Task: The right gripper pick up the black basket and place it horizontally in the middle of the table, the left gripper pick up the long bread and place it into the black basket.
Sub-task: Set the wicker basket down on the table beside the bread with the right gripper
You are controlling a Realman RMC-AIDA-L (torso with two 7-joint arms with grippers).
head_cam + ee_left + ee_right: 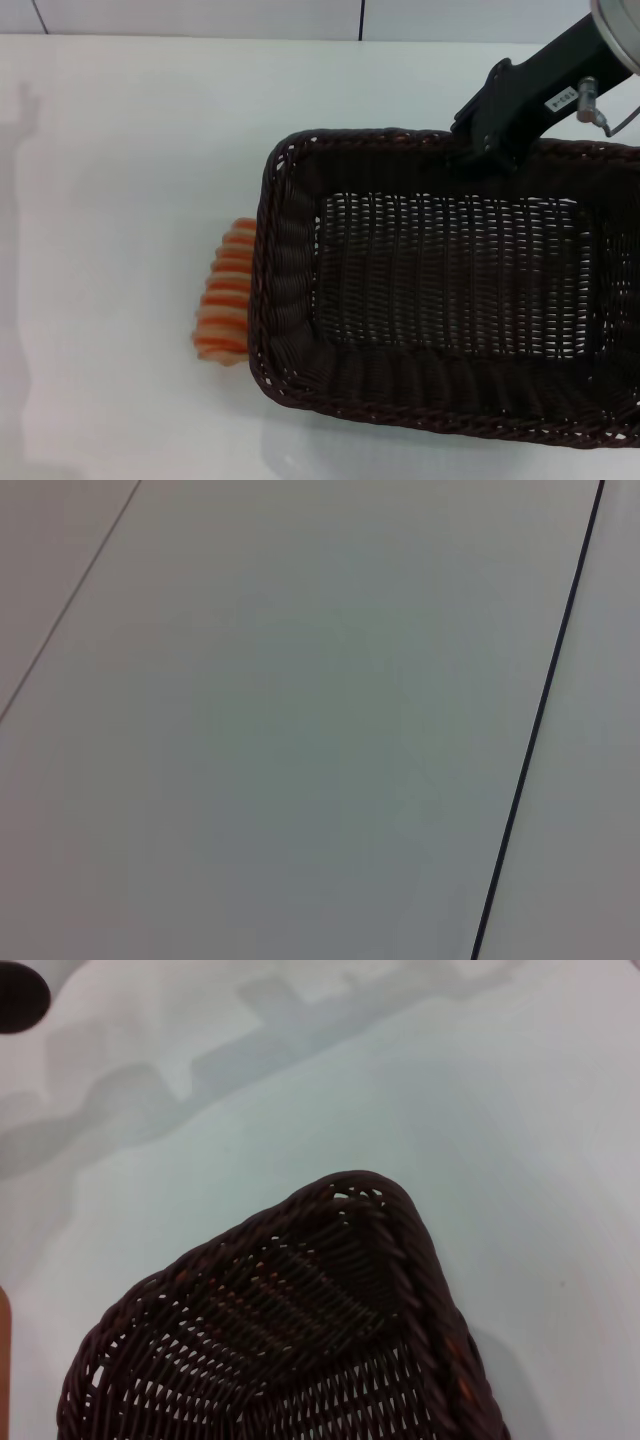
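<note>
Right gripper point(480, 150) closed on far braided rim of black basket point(450, 290), which extends toward the robot from the fingers, long bread point(225, 290) on the table below its left end; basket judged light, stiff, rim the sound hold; left gripper unseen.

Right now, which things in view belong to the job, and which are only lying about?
Part of the job:
- black basket, empty
- right pincer, at the basket's far rim
- long bread, on the table below the basket's left end

Lying about:
- nothing else shows

The left pincer is out of view.
</note>
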